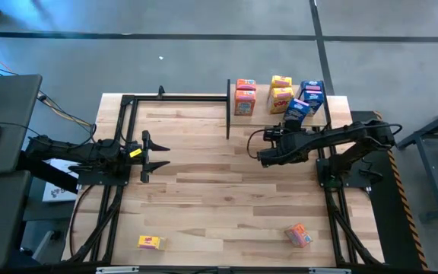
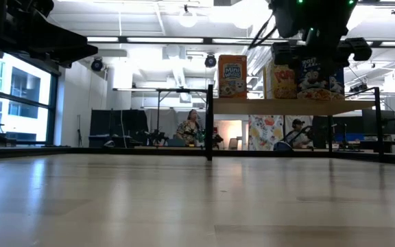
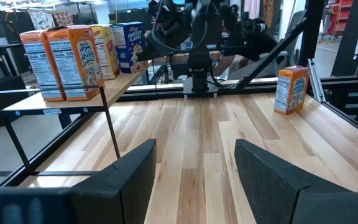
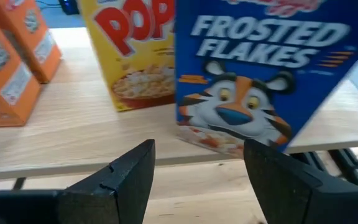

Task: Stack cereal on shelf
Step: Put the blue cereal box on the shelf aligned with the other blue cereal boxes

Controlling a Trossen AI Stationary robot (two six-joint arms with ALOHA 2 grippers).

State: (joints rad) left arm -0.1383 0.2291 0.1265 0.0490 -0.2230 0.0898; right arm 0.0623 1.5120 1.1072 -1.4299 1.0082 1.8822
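At the front edge of the shelf (image 1: 333, 103), the right gripper (image 1: 268, 146) is hovering with its fingers spread and nothing between them, facing a blue Frosted Flakes box (image 4: 260, 74) that is leaning askew beside the yellow box (image 4: 138, 50). The blue box lies straight ahead of that gripper, tilted off upright. The left gripper (image 1: 154, 156) is waiting well apart, also spread and empty. Only the high view is showing two loose boxes (image 1: 150, 242) near the table's front; the left one is nearer the left arm.
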